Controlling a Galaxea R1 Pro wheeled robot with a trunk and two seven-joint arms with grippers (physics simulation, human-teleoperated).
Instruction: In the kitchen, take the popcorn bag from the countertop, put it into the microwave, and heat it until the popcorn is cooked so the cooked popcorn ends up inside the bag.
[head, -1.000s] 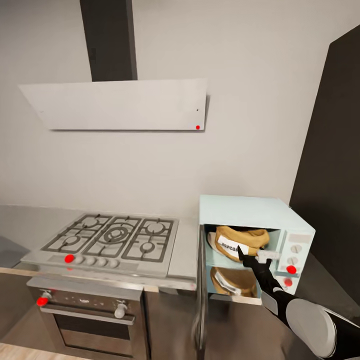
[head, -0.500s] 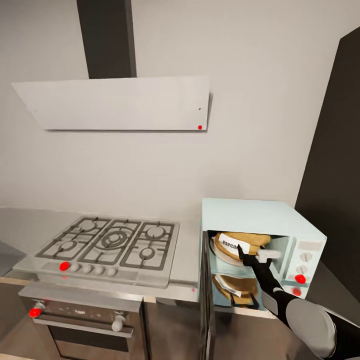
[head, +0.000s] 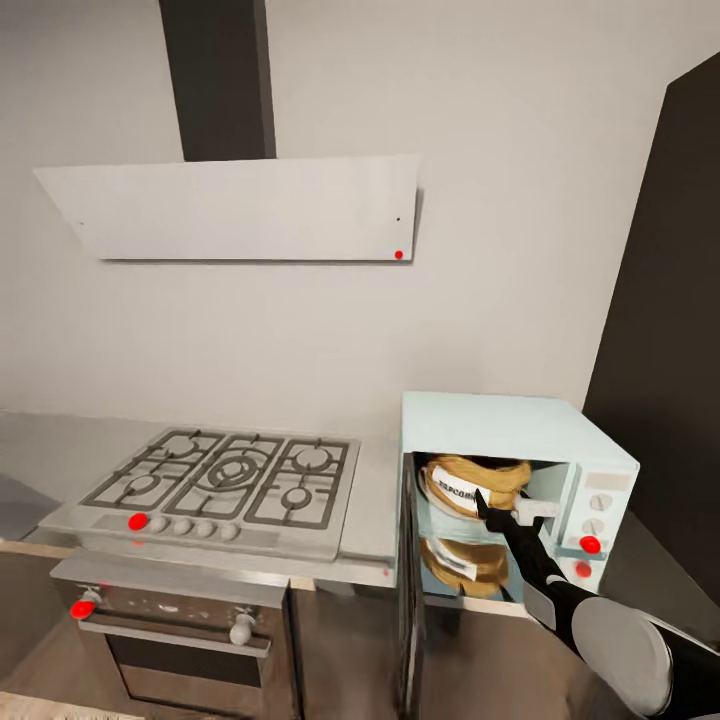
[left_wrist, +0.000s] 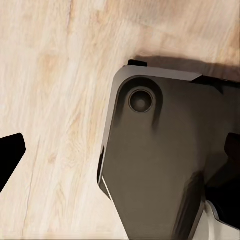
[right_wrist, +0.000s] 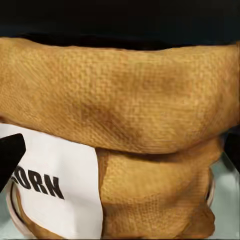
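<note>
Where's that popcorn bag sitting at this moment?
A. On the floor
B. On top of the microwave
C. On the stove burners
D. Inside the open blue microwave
D: the popcorn bag sits in the microwave cavity, door swung open, with the right gripper just in front of it.

The popcorn bag's (right_wrist: 120, 130) label (right_wrist: 55, 192) (lettering partly covered) runs off-frame.

The microwave (head: 505, 425) stands with its door (head: 406, 590) swung out toward 6 o'clock, walling the cavity's 9 o'clock side. The popcorn bag (head: 472, 486) fills most of the cavity; the right gripper (head: 500, 511) occupies the opening at 3 o'clock. Free room lies above the gas hob (head: 225, 480) at 9 o'clock.
</note>
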